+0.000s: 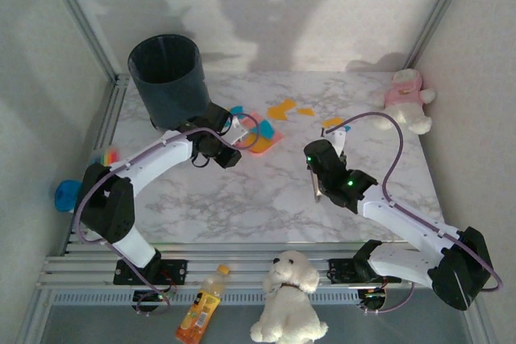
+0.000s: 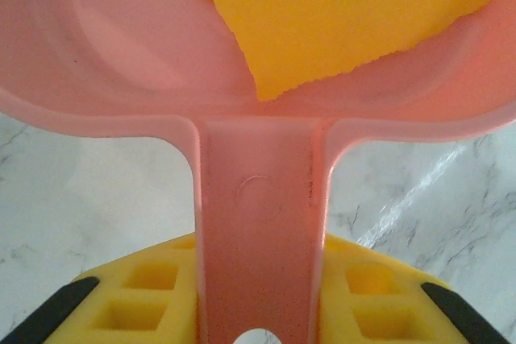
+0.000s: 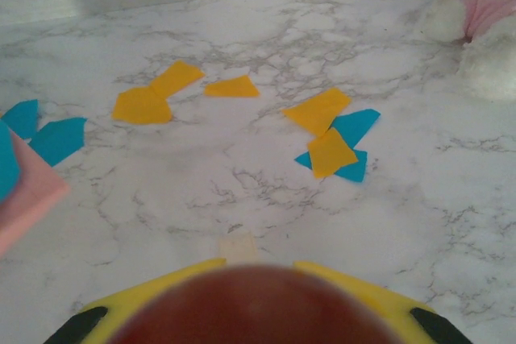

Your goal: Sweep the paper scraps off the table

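Note:
A pink dustpan (image 1: 270, 141) is held up above the table (image 1: 266, 199) left of centre, with orange and teal paper scraps (image 1: 260, 130) in it. My left gripper (image 1: 232, 141) is shut on its handle (image 2: 258, 223), which runs between the yellow fingers (image 2: 379, 296); a large orange scrap (image 2: 347, 14) lies in the pan. More scraps lie loose on the marble: orange ones (image 3: 141, 105) (image 3: 318, 110) and teal ones (image 3: 355, 126) (image 3: 56, 138). My right gripper (image 1: 329, 148) hovers just short of them, shut on a blurred dark red rounded object (image 3: 250, 308).
A dark round bin (image 1: 165, 78) stands at the back left, close to the left arm. A pink and white plush (image 1: 409, 98) sits at the back right. A striped block (image 1: 109, 153) and a blue thing (image 1: 64, 195) lie off the left edge. A white plush dog (image 1: 286, 296) and a bottle (image 1: 201, 304) lie in front.

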Robot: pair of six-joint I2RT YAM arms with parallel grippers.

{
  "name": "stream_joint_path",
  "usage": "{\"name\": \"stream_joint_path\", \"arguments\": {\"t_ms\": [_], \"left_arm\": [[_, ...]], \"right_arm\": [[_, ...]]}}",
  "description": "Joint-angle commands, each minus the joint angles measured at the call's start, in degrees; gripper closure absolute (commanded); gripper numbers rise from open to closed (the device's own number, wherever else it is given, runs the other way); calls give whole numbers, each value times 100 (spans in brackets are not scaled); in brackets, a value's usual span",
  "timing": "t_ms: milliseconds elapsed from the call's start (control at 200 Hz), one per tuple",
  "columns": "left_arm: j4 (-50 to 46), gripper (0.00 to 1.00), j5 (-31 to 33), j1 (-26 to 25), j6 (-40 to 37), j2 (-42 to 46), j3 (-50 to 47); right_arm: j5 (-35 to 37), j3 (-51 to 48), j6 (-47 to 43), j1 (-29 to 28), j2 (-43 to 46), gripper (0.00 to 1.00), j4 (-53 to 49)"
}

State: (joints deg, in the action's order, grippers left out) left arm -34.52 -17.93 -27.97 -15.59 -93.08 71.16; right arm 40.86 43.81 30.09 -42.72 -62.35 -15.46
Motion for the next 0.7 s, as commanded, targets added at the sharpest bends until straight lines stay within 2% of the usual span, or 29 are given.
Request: {"name": "stream_joint_path", "arguments": {"t_ms": [0,396,696], "left_arm": [[113,100,-388,139,339,273,369],[197,100,-1047,578,700,543,851],[191,100,-1216,809,1043,718,1156]], "right_arm": [[142,-6,81,115,18,100,25],[1,-31,105,132,-65,100,102],[-86,-24,18,141,-50,100,198]]}}
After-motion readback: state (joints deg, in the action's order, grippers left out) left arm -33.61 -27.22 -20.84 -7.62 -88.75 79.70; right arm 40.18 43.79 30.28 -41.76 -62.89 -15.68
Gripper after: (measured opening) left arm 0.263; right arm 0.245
